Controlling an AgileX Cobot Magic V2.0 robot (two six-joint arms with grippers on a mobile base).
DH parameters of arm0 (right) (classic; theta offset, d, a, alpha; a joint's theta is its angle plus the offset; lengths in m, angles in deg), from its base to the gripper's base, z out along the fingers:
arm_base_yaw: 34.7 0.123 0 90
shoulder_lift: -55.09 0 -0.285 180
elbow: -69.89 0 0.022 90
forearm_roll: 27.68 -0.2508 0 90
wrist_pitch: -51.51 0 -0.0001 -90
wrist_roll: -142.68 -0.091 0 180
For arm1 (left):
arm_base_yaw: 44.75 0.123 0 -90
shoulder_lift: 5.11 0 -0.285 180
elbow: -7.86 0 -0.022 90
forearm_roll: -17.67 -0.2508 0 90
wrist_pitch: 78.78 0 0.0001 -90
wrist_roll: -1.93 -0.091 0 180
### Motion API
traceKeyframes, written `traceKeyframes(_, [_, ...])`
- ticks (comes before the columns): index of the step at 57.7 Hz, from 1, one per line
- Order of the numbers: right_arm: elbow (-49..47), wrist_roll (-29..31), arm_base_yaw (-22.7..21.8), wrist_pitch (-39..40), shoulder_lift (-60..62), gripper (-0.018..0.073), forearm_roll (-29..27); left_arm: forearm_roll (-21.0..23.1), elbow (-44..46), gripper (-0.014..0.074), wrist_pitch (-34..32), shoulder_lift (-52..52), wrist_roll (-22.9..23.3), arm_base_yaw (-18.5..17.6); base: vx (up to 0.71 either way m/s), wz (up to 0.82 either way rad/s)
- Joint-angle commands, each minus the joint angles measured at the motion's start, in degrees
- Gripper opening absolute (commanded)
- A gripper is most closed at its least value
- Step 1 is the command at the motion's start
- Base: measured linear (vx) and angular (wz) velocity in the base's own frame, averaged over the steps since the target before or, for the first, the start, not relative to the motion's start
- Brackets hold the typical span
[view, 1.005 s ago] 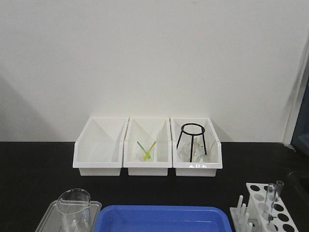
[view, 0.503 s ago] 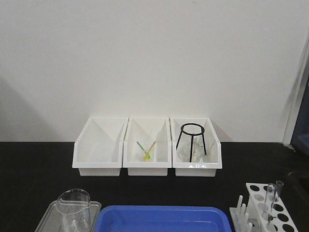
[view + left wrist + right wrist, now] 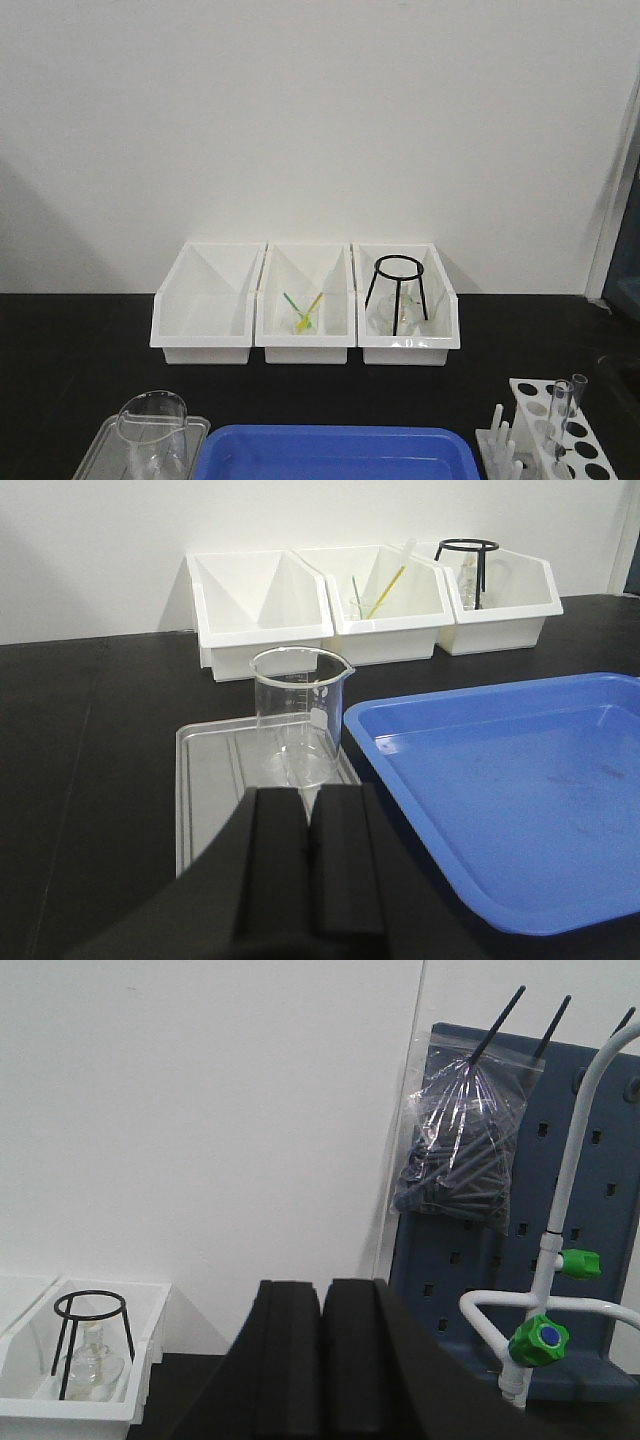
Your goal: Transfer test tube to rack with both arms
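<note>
Black tabletop [image 3: 80, 350] and a white wall are seen, unchanged from the earlier frames. The left gripper [image 3: 308, 825] and right gripper [image 3: 322, 1330] are each seen pressed together, empty. A beaker [image 3: 298, 715] is shown ahead of the left one. Only the front view shows the test tube [image 3: 562, 410] standing in the rack [image 3: 560, 440], lower right.

No legible text anywhere.

Bright even light, soft wall shadows, slight blur.
</note>
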Motion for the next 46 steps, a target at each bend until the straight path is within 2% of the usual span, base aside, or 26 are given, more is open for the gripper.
traceKeyframes(1, [-1.53, 0.03, -0.23, 2.0, -0.37, -0.0008, 0.31, 0.7, 1.24, -0.0008, -4.34, 0.03, -0.24, 0.15, 0.0, 0.0])
traceKeyframes(42, [-1.53, 0.03, -0.23, 2.0, -0.37, -0.0008, 0.31, 0.7, 1.24, -0.0008, -4.34, 0.03, -0.24, 0.15, 0.0, 0.0])
traceKeyframes(46, [-1.48, 0.03, -0.23, 1.8, -0.37, -0.0008, -1.17, 0.7, 1.24, -0.0008, -4.34, 0.03, -0.24, 0.15, 0.0, 0.0])
